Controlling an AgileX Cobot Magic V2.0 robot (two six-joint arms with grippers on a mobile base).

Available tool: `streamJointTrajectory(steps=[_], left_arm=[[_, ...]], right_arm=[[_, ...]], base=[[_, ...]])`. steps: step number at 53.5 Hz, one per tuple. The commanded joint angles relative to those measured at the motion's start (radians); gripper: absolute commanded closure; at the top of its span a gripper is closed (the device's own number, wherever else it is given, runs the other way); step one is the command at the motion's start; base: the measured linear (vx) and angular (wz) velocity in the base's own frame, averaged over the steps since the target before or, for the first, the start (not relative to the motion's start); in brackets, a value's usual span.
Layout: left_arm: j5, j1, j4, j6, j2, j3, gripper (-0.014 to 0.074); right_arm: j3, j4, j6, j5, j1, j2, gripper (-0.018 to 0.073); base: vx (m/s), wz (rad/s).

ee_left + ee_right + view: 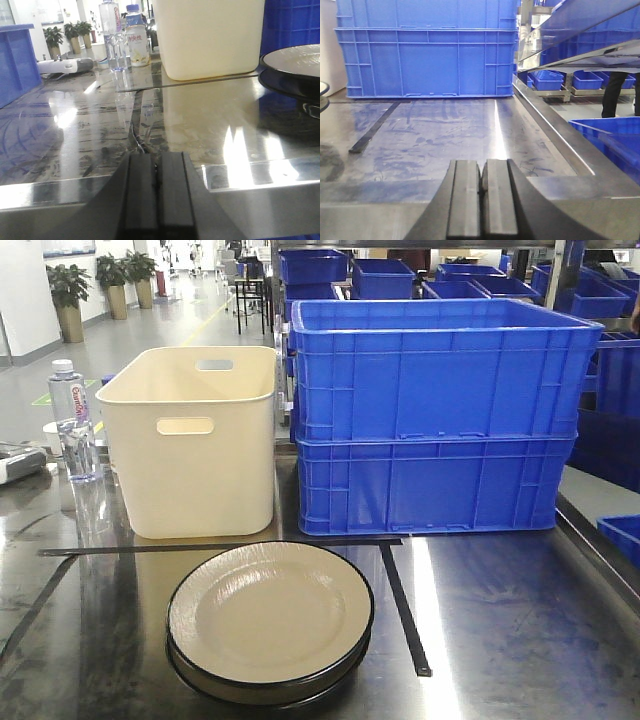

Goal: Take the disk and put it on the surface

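Front view, disk: cream plates (268, 618) with black rims, stacked on the glossy surface (500, 620), nearest the camera
Tape lines (405, 610): black strips beside and behind the stack
Cream bin (190, 445): just behind the plates
Blue crates (435, 420): stacked, right of the bin
Left gripper (156, 192): jaws pressed together, nothing held (well above the table top)
Right gripper (482, 197): jaws likewise together, empty

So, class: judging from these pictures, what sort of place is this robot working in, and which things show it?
Probably a factory or warehouse floor. Stacked blue crates sit on a steel worktable, more blue bins fill the shelving behind, and floor lanes run past potted plants.
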State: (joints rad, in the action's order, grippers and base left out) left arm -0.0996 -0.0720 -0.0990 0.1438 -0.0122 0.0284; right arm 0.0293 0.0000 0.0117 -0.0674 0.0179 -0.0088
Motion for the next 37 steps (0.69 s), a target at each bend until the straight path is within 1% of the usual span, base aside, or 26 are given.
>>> streamJointTrajectory(steps=[1, 37], left_arm=[[0.087, 0.007, -0.009, -0.005, -0.015, 0.024, 0.0595], [0.087, 0.007, -0.009, -0.005, -0.015, 0.024, 0.0595]], right_arm=[[-0.004, -0.01, 0.0, 0.067, 0.003, -0.009, 0.0567], [-0.004, -0.01, 0.0, 0.067, 0.003, -0.011, 0.0567]], base=[[0.0, 0.0], [0.0, 0.0]])
